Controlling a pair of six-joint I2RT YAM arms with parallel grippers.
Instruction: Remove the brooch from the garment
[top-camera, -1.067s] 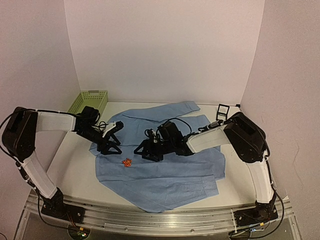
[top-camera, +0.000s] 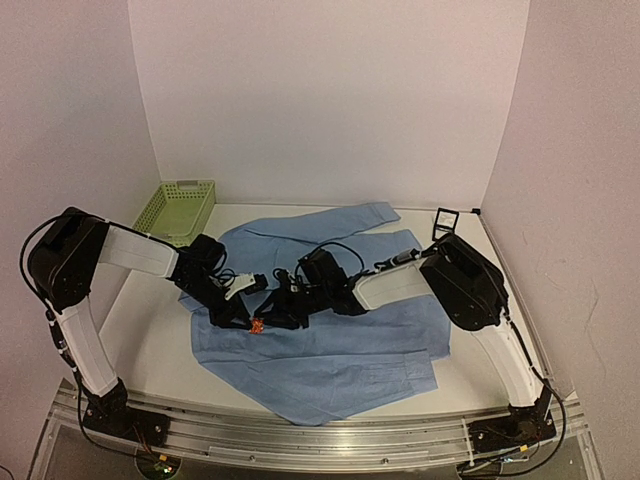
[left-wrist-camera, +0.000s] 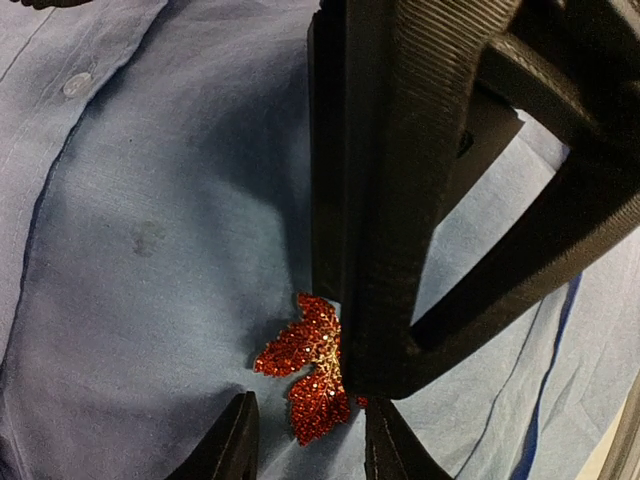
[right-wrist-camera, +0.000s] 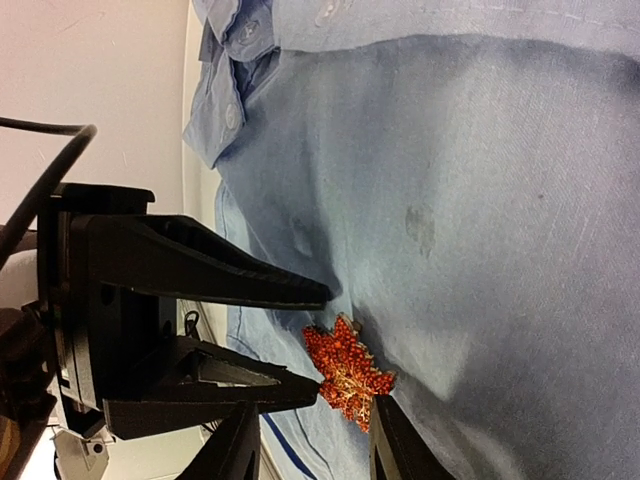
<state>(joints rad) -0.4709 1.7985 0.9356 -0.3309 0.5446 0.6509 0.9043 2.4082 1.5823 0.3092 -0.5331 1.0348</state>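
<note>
The garment, a light blue shirt (top-camera: 340, 350), lies spread flat on the table. The brooch (top-camera: 258, 326), a small orange-red leaf-shaped cluster with gold veins, is pinned on its left front. Both grippers meet over it. My left gripper (top-camera: 243, 312) is open, and in the left wrist view the brooch (left-wrist-camera: 305, 365) lies just ahead of its gap (left-wrist-camera: 308, 450). My right gripper (top-camera: 279, 311) is open too. In the right wrist view the brooch (right-wrist-camera: 347, 372) sits between its tips (right-wrist-camera: 312, 448), touching the right fingertip (right-wrist-camera: 392, 440). One right finger (left-wrist-camera: 390, 250) stands against the brooch's edge.
A green mesh basket (top-camera: 176, 209) stands at the back left beside the shirt. A small black square box (top-camera: 446, 219) stands at the back right. White walls close the table on three sides. The shirt's collar and buttons (right-wrist-camera: 235, 60) lie beyond the brooch.
</note>
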